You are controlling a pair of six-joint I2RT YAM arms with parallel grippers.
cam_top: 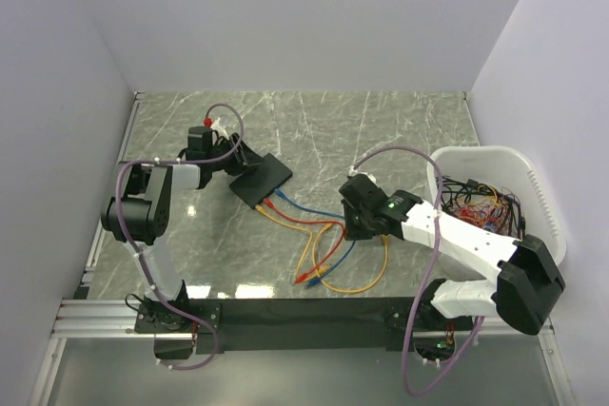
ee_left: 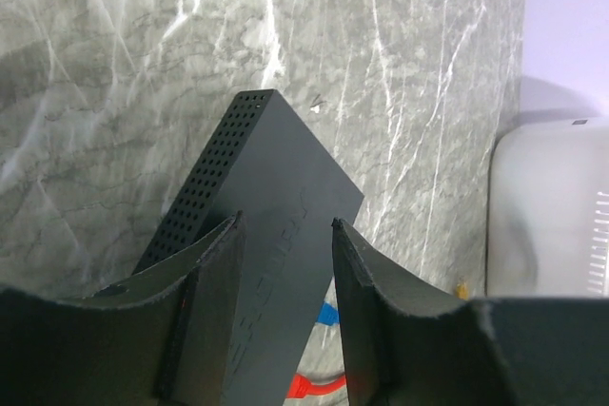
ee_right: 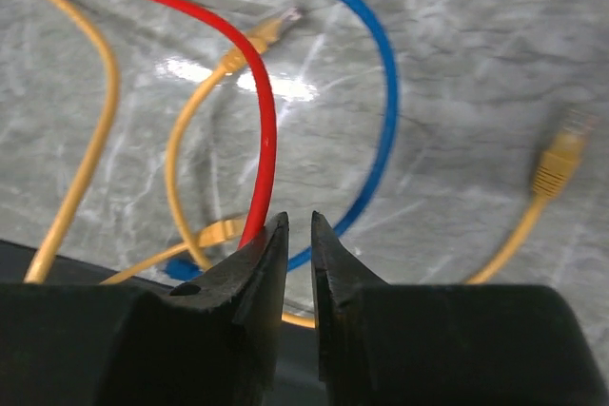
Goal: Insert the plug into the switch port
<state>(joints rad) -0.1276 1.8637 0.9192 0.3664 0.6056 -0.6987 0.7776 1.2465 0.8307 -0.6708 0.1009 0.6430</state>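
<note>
The switch (cam_top: 261, 181) lies flat with my left gripper (ee_left: 285, 223), fingers parted, at its rear, grip unclear, while off its socket edge my right gripper (ee_right: 299, 221), nearly shut and empty, may snag the red cable (ee_right: 269, 130) and tug the switch askew.

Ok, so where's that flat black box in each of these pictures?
Top external: the switch lies left of centre on the table.
Left wrist: the switch fills the centre, running down to the bottom edge.
Right wrist: not in it.
Shared landmark: the red cable.
</note>
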